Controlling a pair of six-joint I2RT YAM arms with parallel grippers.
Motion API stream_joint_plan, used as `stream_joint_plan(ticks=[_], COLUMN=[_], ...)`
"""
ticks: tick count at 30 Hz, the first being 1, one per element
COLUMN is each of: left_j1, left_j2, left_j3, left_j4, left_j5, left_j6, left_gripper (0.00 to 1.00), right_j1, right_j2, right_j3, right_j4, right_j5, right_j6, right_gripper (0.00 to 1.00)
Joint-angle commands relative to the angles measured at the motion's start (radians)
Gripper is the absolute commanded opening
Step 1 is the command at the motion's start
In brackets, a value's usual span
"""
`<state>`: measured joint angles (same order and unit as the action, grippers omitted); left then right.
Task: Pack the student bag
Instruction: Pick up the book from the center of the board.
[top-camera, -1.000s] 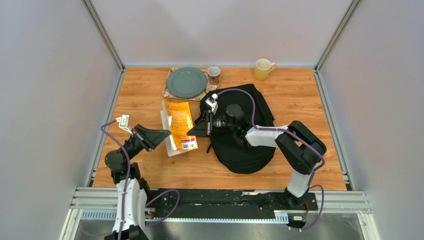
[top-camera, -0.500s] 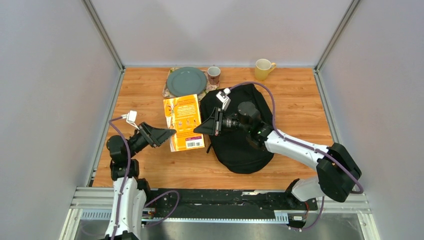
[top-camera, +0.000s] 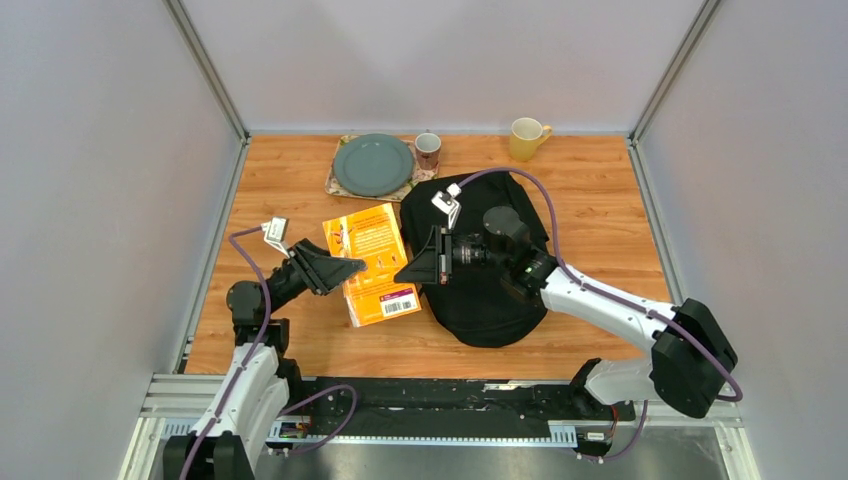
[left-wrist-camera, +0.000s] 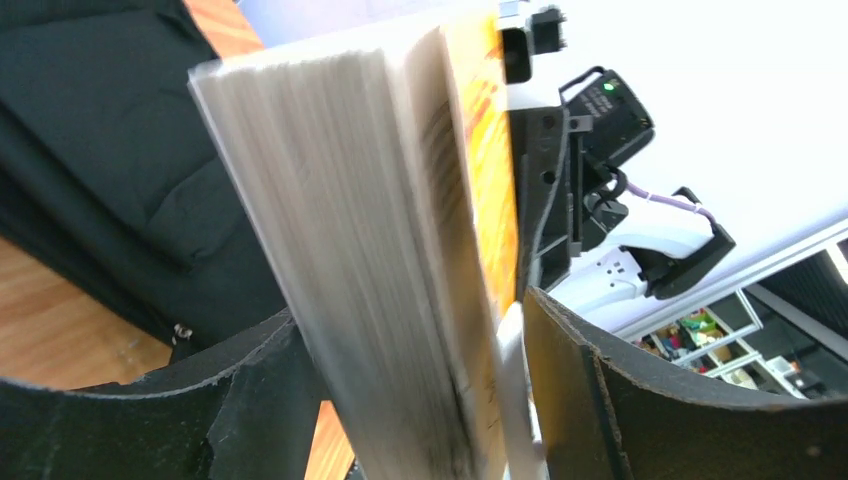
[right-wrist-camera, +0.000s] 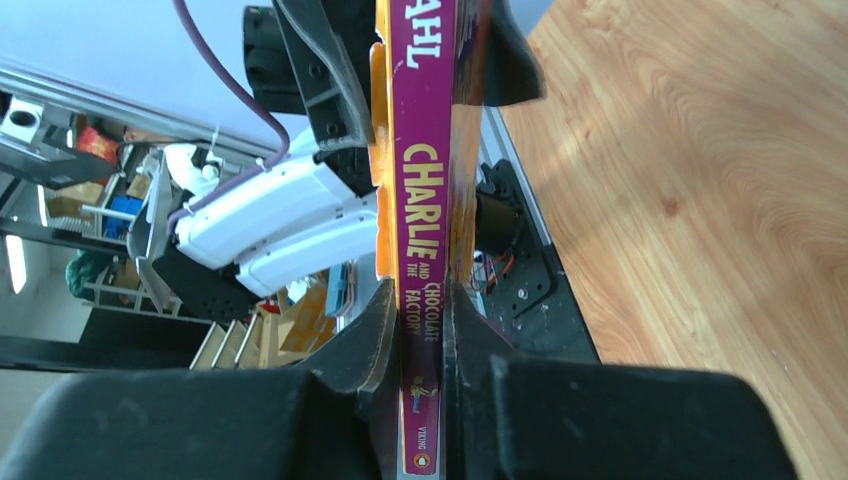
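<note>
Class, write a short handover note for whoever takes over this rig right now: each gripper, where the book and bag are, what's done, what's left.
Left gripper: open, fingers on either side of the book's page edge, not gripping.
Right gripper: shut on the book's spine, holding it off the table.
Bag: lying on the table, just right of the book.
Done: book lifted.
Left: get it into the bag; the bag's opening cannot be seen from here.
</note>
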<state>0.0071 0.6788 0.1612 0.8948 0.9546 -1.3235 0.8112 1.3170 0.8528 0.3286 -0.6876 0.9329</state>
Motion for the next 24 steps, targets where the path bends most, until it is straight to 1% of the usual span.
stream_joint_plan(ticks=[1,2,3,5,6,7,9,10,11,12,13,15,16,18,21,24], left_j1=[-0.004,-0.004,-0.004,-0.004,-0.004,-0.004,-0.004,-0.004,-0.004,-0.004,-0.028,-0.029,-0.029,-0.029,-0.029,-0.029], left_j2=[0.024,0.025,0.030,0.034,0.047,0.053,0.062,0.059,0.053,0.032,0.018,-0.033,-0.048,-0.079,-0.094,-0.116], left_j3=[0.014,0.011,0.000,-0.008,-0.003,0.001,0.020,0.030,0.038,0.043,0.044,0.058,0.060,0.061,0.043,0.012], left_j4=[0.251,0.251,0.253,0.231,0.205,0.163,0.121,0.045,0.015,-0.003,-0.061,-0.141,-0.207,-0.269,-0.269,-0.232], left_j5=[0.006,0.004,0.003,-0.014,-0.017,-0.016,-0.019,-0.022,-0.027,-0.036,-0.056,-0.076,-0.088,-0.093,-0.086,-0.099], left_j6=[-0.094,-0.094,-0.089,-0.074,-0.063,-0.050,-0.016,0.000,0.033,0.049,0.064,0.118,0.133,0.168,0.162,0.144], left_gripper=[0.60,0.51,0.26,0.06,0.00,0.00,0.00,0.00,0.00,0.00,0.00,0.00,0.00,0.00,0.00,0.00], right_j1=[0.005,0.006,0.006,0.006,0.006,0.006,0.006,0.006,0.006,0.006,0.006,0.008,0.006,0.006,0.006,0.005], right_j2=[-0.053,-0.056,-0.061,-0.068,-0.068,-0.070,-0.073,-0.078,-0.078,-0.076,-0.071,-0.067,-0.065,-0.061,-0.053,-0.053], right_j3=[0.045,0.048,0.058,0.077,0.097,0.104,0.106,0.098,0.100,0.103,0.118,0.129,0.134,0.152,0.178,0.177], right_j4=[-0.034,-0.078,-0.110,-0.221,-0.256,-0.305,-0.326,-0.353,-0.362,-0.375,-0.405,-0.428,-0.439,-0.448,-0.476,-0.482], right_j5=[-0.070,-0.067,-0.034,0.023,0.034,0.043,0.074,0.079,0.085,0.098,0.105,0.128,0.137,0.157,0.189,0.218], right_j6=[-0.068,-0.092,-0.104,-0.149,-0.161,-0.169,-0.163,-0.158,-0.157,-0.160,-0.164,-0.169,-0.167,-0.161,-0.155,-0.134], right_gripper=[0.00,0.00,0.00,0.00,0.00,0.00,0.00,0.00,0.00,0.00,0.00,0.00,0.00,0.00,0.00,0.00])
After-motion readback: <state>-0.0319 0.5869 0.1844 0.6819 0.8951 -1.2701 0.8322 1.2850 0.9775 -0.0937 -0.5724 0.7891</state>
